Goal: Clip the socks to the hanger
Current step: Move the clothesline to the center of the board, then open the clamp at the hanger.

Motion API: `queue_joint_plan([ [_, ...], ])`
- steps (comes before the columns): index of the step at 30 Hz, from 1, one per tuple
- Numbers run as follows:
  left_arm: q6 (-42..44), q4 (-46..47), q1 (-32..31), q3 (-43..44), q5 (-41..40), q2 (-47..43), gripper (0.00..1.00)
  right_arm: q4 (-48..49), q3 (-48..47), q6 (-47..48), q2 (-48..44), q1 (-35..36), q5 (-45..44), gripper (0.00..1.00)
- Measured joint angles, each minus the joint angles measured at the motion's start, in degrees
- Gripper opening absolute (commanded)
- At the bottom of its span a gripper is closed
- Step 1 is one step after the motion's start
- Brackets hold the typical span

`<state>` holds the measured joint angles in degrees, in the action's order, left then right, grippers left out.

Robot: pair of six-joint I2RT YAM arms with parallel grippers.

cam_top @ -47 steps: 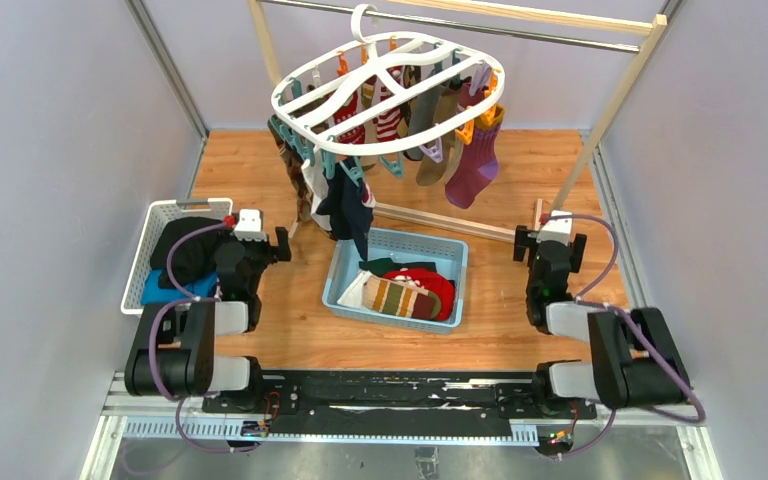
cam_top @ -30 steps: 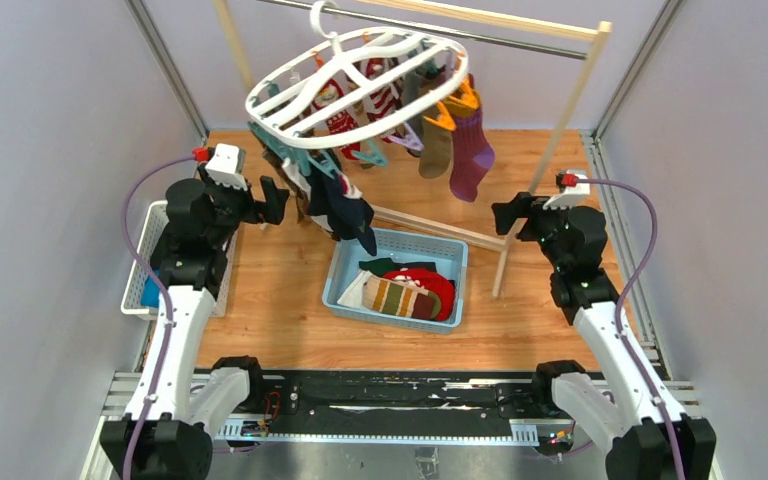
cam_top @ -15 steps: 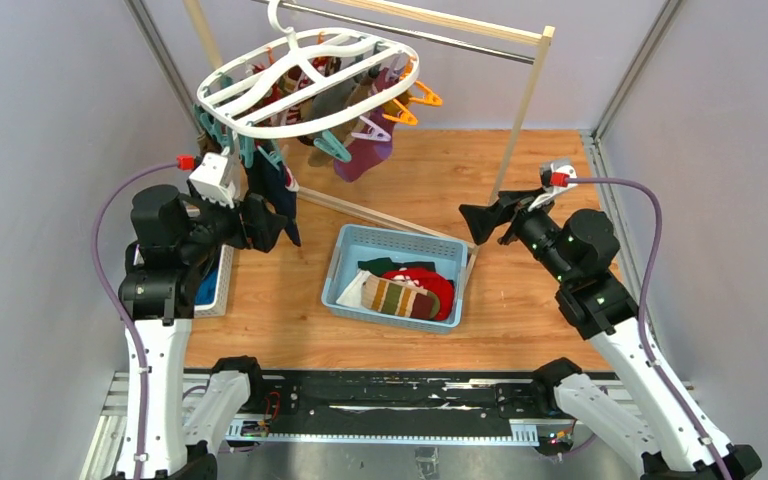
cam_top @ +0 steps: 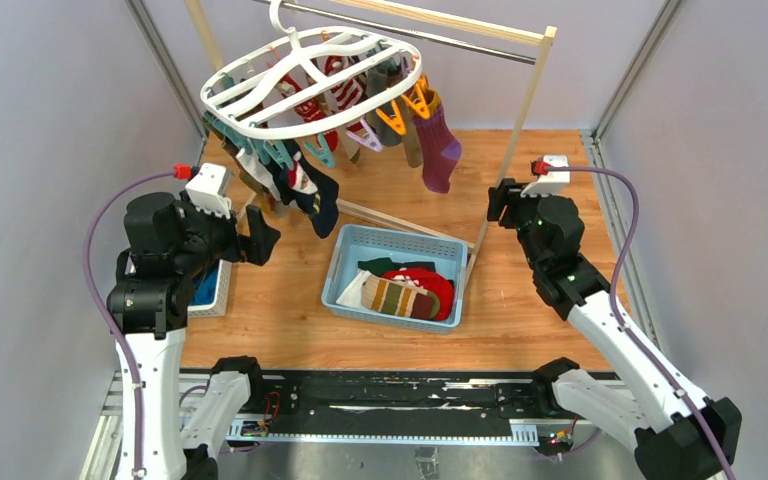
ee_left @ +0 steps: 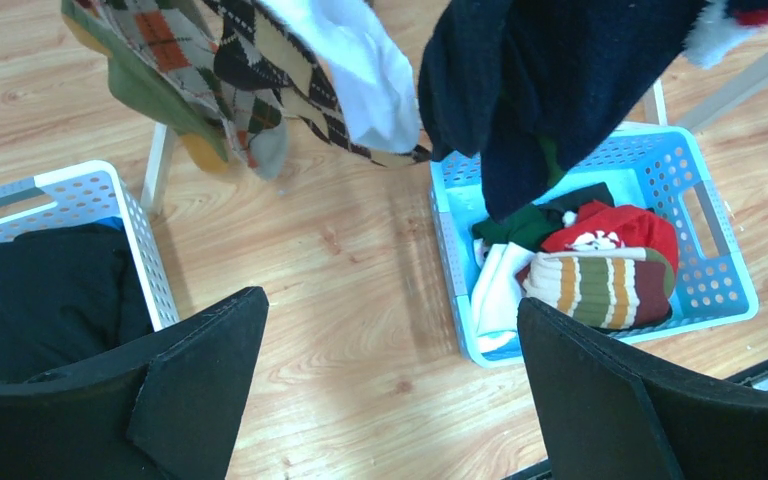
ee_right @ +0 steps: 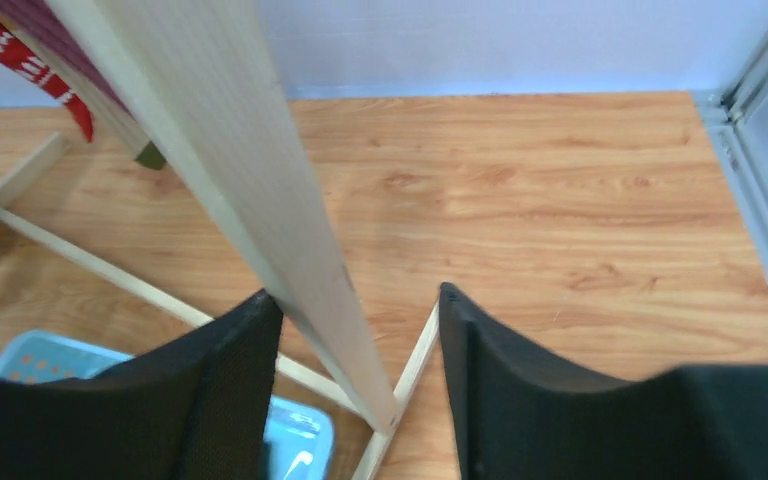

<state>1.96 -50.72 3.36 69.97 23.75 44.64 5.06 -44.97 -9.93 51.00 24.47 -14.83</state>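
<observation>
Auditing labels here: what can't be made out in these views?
- Free pegs on the hanger: top external, too small, socks overlap them.
- Lower socks in the blue basket: top external and left wrist, covered by the striped sock and red sock.
- Peg holding the navy sock: left wrist, cut off by top edge.
- Whether the right gripper touches the wooden post: right wrist, contact unclear.

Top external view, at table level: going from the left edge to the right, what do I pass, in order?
white basket → left gripper → blue basket → right gripper. The rail's wooden post overlaps the right gripper, so it is left out.
</observation>
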Motion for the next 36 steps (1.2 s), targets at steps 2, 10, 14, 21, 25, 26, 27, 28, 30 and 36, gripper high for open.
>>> queue_joint_plan([
  [2,0.0,-0.7,0.0,0.8,0.0,-0.1,1.0,2.5,0.2,1.4,1.8,0.0,-1.4,0.38],
  [10,0.0,-2.2,0.0,2.2,0.0,-0.1,1.0,7.1,0.4,8.9,3.4,0.5,-11.5,0.09],
  [14,0.0,-2.2,0.0,2.2,0.4,0.2,1.0,8.1,0.4,12.7,3.7,0.5,-17.4,0.17],
  [21,0.0,-2.7,0.0,2.4,1.7,0.3,1.0,10.0,0.7,16.4,2.1,-1.6,-22.2,0.68],
  [25,0.0,-4.0,0.0,3.8,3.0,0.3,1.0,4.2,-1.7,15.0,-1.4,-2.1,-21.3,0.82],
  [26,0.0,-4.2,0.0,4.3,3.4,0.3,1.0,1.8,-3.0,13.9,-2.5,-2.1,-19.8,0.83],
  [27,0.0,-4.3,0.0,4.7,3.8,0.3,1.0,-0.4,-4.1,12.7,-3.7,-2.1,-17.9,0.83],
  [28,-0.1,-4.6,0.0,5.2,4.3,0.3,1.0,-2.7,-5.2,11.3,-5.1,-2.1,-15.6,0.83],
  [30,0.0,-5.1,0.0,6.2,5.0,0.2,1.0,-7.1,-7.3,8.5,-8.3,-2.1,-9.3,0.84],
  [36,0.0,-6.2,0.0,8.2,6.8,0.2,1.0,-15.2,-14.5,-1.7,-13.0,-2.1,13.7,0.84],
])
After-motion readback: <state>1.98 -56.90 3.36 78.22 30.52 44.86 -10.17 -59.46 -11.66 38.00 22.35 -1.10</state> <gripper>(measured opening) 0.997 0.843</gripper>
